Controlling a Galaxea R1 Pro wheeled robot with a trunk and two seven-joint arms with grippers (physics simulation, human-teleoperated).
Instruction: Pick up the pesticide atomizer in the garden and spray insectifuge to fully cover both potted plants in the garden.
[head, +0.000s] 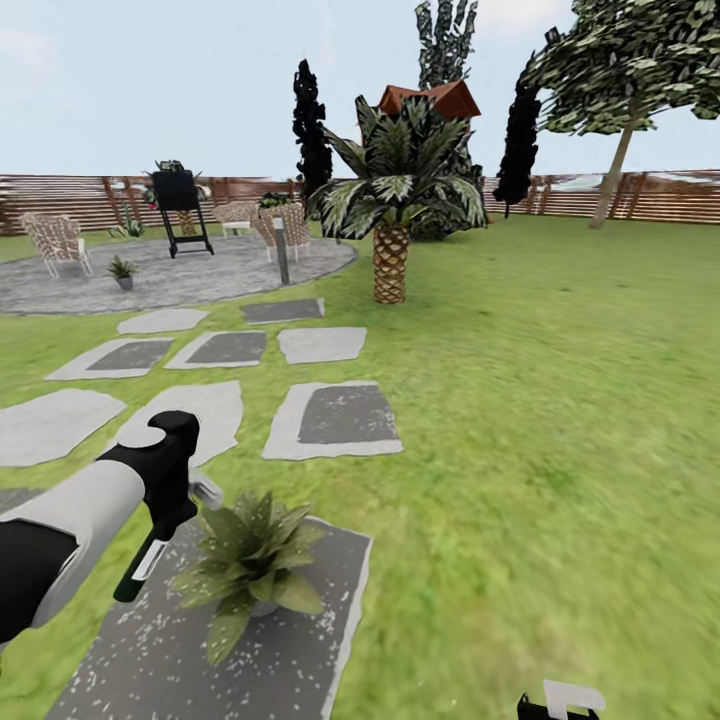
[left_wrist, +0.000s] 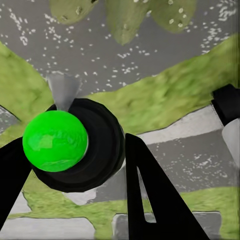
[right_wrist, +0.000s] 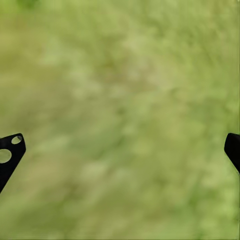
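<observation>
My left gripper (head: 163, 515) is shut on the pesticide atomizer (head: 138, 572), a dark green bottle with a pale stripe and a grey head. It hangs just left of a potted plant (head: 250, 562) with broad pointed leaves on a speckled grey stepping stone (head: 300, 660). In the left wrist view the atomizer (left_wrist: 55, 141) shows end-on between the black fingers (left_wrist: 150, 200), its grey nozzle toward the plant's leaves (left_wrist: 125, 20). A second potted plant (head: 122, 268) stands far off on the round patio (head: 200, 275). My right gripper (right_wrist: 120, 150) is open over bare grass, low at the head view's edge (head: 560, 705).
Flat grey stepping stones (head: 340, 415) lead across the lawn to the patio, which holds wicker chairs (head: 55, 243), a black grill (head: 180, 205) and a post (head: 282, 250). A palm tree (head: 392, 200) stands ahead. A brown slatted fence (head: 640, 195) closes the back. Open lawn lies to the right.
</observation>
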